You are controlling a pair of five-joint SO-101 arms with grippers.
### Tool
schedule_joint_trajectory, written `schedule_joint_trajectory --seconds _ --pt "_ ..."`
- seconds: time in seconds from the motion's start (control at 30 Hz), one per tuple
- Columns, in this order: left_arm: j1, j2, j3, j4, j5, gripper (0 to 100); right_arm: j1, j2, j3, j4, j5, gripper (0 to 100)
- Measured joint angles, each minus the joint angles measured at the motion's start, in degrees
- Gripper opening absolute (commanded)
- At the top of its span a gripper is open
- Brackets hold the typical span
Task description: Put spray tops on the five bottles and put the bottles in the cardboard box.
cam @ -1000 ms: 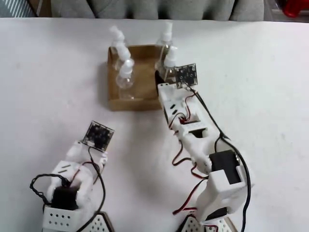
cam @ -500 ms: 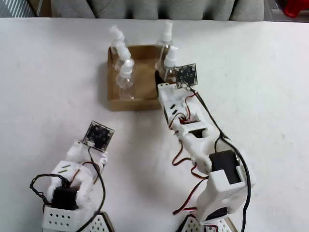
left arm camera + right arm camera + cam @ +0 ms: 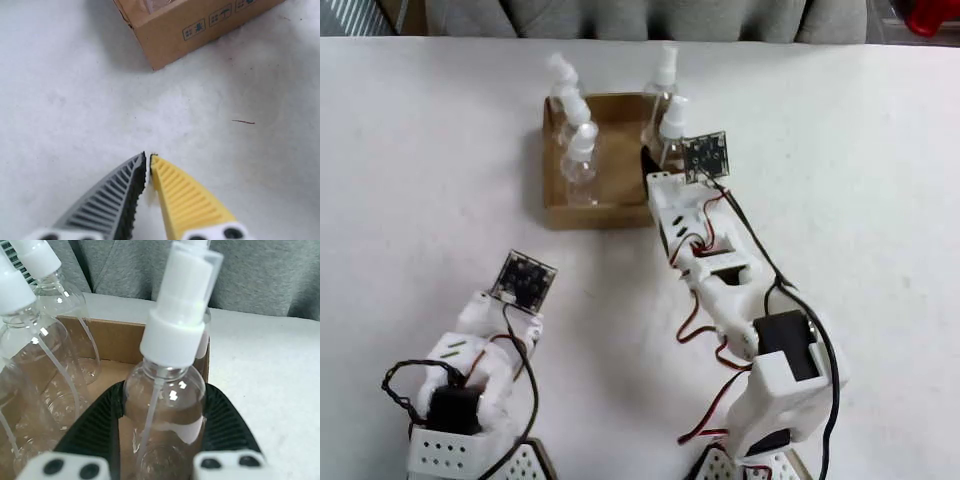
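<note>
White tabletop (image 3: 840,130) fills the high view, with grey fabric (image 3: 620,15) along the far edge. Cardboard box (image 3: 555,215) sits mid-table, open side up, well apart from both arm bases. Five bottles stand upright inside it, every one capped. Left row of bottles (image 3: 572,105): three in a line along the box's left wall. Rear bottle (image 3: 665,70) is at the far right corner. Held bottle (image 3: 673,120) is just in front of it, against the right wall. Right arm (image 3: 710,260) stretches forward and its wrist ends at the box's near right corner, right beside the held bottle. Left arm (image 3: 480,350) is folded back near its base, apart from the box.

Left wrist view: left claw (image 3: 148,157) hangs over bare tabletop (image 3: 65,90). Grey and yellow fingers are pressed together at the tips, with nothing between them. A corner of the cardboard box (image 3: 200,25) is ahead of the tips, not touching.

Right wrist view: right claw (image 3: 164,388) has a black finger on each side of the held bottle (image 3: 165,415), closed against its clear body below the shoulder. Its spray top (image 3: 180,315) is seated on the neck, and a dip tube shows inside. The bottle is upright and inside the cardboard box (image 3: 115,340), close to the right wall. Left row of bottles (image 3: 55,305) is across the box, tubes visible. Rear bottle (image 3: 206,320) peeks out behind the held one, mostly hidden. Grey fabric (image 3: 260,270) lies beyond the tabletop edge.
</note>
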Motion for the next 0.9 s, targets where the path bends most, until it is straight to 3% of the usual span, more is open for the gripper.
schedule_joint_trajectory --seconds 0.1,0.6,0.9 --pt "0.00 0.00 0.00 0.00 0.00 2 0.00 0.00 0.00 0.00 0.00 2.9" --pt "0.00 0.00 0.00 0.00 0.00 2 -1.85 -0.09 1.85 -0.09 0.00 27.6" --pt "0.00 0.00 0.00 0.00 0.00 2 -1.93 0.00 2.46 -0.09 0.00 28.9"
